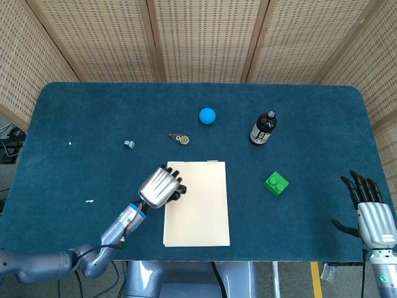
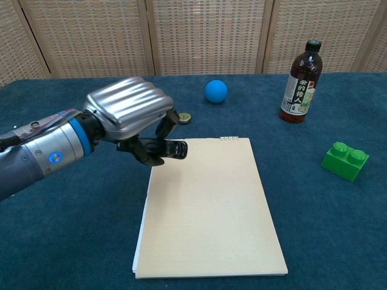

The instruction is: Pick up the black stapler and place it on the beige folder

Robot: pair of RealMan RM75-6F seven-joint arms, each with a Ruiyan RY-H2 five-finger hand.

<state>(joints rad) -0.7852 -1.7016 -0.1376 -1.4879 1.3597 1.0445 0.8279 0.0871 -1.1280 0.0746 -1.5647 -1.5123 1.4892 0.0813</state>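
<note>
My left hand holds the black stapler off the table, above the top left corner of the beige folder. In the head view the hand covers most of the stapler; only a dark end shows by the fingers. The folder lies flat at the table's middle front. My right hand is held above the table at the front right edge with its fingers spread and nothing in it; it is outside the chest view.
A blue ball, a dark bottle and a green brick stand behind and right of the folder. A small tape dispenser and a tiny cube lie to the back left.
</note>
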